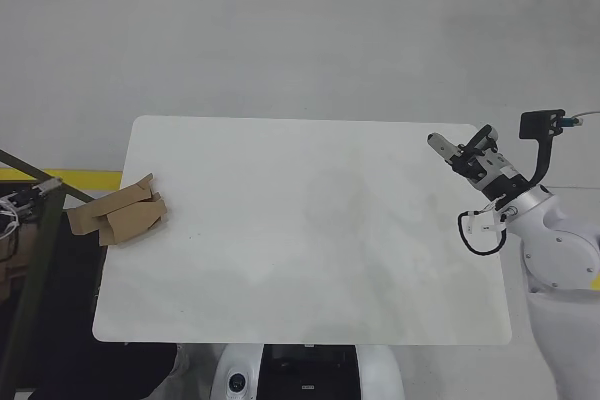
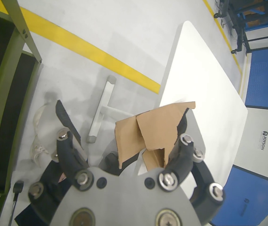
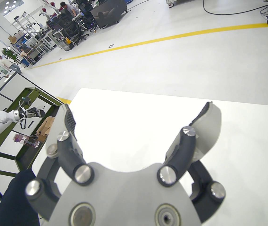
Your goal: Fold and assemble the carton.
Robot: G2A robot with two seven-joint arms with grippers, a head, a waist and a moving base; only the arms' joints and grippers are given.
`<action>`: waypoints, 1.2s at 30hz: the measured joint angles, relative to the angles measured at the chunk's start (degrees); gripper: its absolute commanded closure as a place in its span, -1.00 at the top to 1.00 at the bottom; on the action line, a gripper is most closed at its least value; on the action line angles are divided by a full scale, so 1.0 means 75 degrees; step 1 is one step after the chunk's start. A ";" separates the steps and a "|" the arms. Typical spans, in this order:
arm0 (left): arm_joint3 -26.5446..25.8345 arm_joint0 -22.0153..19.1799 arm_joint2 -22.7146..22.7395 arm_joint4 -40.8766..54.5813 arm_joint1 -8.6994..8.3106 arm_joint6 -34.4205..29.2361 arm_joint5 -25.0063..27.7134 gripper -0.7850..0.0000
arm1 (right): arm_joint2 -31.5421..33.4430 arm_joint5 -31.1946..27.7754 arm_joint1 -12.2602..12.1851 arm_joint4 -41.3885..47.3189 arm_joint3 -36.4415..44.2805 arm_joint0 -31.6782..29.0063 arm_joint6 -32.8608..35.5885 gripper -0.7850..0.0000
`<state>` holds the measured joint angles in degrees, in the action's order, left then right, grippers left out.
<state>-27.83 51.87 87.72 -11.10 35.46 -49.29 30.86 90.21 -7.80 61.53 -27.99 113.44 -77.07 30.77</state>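
From above I see the creased brown cardboard carton (image 1: 120, 212) overhanging the smooth white desk's (image 1: 300, 260) left edge, and the right end effector (image 1: 458, 142) near the far right corner. My left wrist camera shows the left end effector (image 2: 122, 109) spread open, with loose flaps beside one finger. The right wrist camera shows ribbed pads (image 3: 69, 118) wide apart above the desk.

The left gripper (image 2: 122, 109), with black ribbed fingers (image 2: 64, 116) on a grey metal plate, has its jaws spread wide. Beyond them a brown cardboard carton (image 2: 162, 123), partly folded with loose flaps, overhangs the left edge of the white rounded table (image 2: 202, 71). One flap edge may touch a finger, but that is hard to tell. Below on the pale floor are a grey T-shaped table foot (image 2: 102, 109), a yellow floor stripe (image 2: 89, 48) and an olive-green metal frame (image 2: 9, 55).
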 measured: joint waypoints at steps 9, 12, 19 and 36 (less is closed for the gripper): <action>-0.0057 0.0086 -0.0289 -0.0483 0.0022 -0.0267 0.0045 1.00 | 0.0000 0.0000 0.0000 0.0000 0.0000 0.0000 0.0000 1.00; -0.0137 0.0115 -0.0430 -0.0623 0.0067 -0.0248 -0.0026 1.00 | 0.0000 0.0000 0.0000 0.0000 0.0000 0.0000 0.0000 1.00; -0.0173 0.0080 -0.0674 -0.0750 0.0172 -0.0185 -0.0168 0.00 | 0.0000 0.0000 0.0000 0.0000 0.0000 0.0000 0.0000 1.00; -0.0104 -0.0064 -0.0743 -0.0665 0.0192 -0.0423 -0.0036 -1.00 | 0.0000 0.0000 0.0000 0.0000 0.0000 0.0000 0.0000 1.00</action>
<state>-28.61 51.39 82.15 -16.09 36.90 -52.46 30.59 90.21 -7.80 61.53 -27.99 113.44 -77.07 30.77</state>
